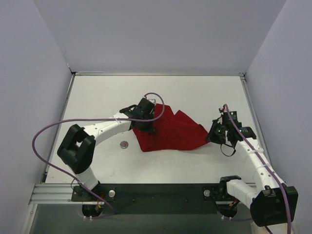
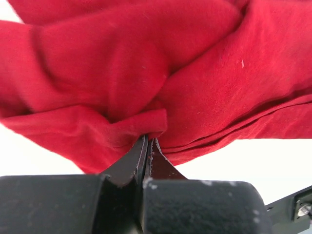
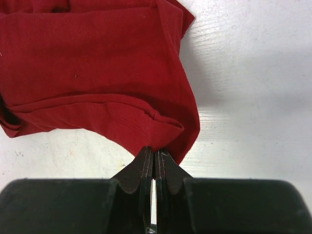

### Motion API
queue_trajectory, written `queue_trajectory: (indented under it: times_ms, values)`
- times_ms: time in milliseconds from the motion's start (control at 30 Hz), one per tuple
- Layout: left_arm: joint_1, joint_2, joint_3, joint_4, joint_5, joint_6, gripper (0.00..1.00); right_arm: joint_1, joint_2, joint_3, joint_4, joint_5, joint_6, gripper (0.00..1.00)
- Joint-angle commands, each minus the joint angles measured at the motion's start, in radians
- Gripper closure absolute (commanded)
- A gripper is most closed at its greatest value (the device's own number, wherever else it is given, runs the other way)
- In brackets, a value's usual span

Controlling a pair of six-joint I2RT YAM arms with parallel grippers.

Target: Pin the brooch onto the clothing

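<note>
Red shirt [image 1: 170, 130] lies bunched mid-table, and you hold it at both ends. The left gripper [image 2: 147, 142] is clamped on a fold at its left edge, and the right gripper [image 3: 154, 153] pinches its right corner. The small round brooch [image 1: 124, 144] sits on the table [image 1: 195, 97] just left of the shirt, far nearer the left gripper.

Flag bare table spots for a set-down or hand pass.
Free: the far table strip between the red T-shirt and the back wall; the near strip between the T-shirt and the base rail. Crowded: the middle, where the left tool and right tool pinch the T-shirt's ends, with the brooch by its near-left edge.
</note>
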Motion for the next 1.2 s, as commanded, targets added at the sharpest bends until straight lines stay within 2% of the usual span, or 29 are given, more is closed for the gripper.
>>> queue_trajectory:
  times_ms: [0,200,300,400,433,667,867,1167]
  values:
    - [0.061,-0.130,0.012,0.063,-0.018,0.034,1.00,-0.006,-0.001,0.088,-0.002,-0.026,-0.003,1.00]
    - [0.171,-0.271,0.106,0.097,-0.011,0.084,1.00,-0.006,0.034,0.281,0.102,-0.043,0.008,1.00]
    - [0.216,-0.319,0.173,0.105,-0.082,0.106,1.00,-0.006,0.078,0.379,0.190,-0.051,0.000,1.00]
    - [0.264,-0.345,0.268,0.131,-0.110,0.130,1.00,-0.006,0.153,0.569,0.224,-0.051,-0.026,1.00]
    - [0.288,-0.348,0.319,0.152,-0.112,0.136,1.00,-0.007,0.173,0.681,0.224,-0.051,-0.029,1.00]
    - [0.354,-0.331,0.588,0.195,-0.142,0.165,1.00,-0.009,0.250,0.997,0.317,-0.066,-0.088,1.00]
    - [0.357,-0.293,0.845,0.169,-0.155,0.221,1.00,-0.010,0.211,1.108,0.398,-0.095,-0.130,1.00]
    - [0.356,-0.357,1.008,0.155,-0.095,0.274,1.00,-0.009,0.083,1.143,0.455,-0.192,-0.129,1.00]
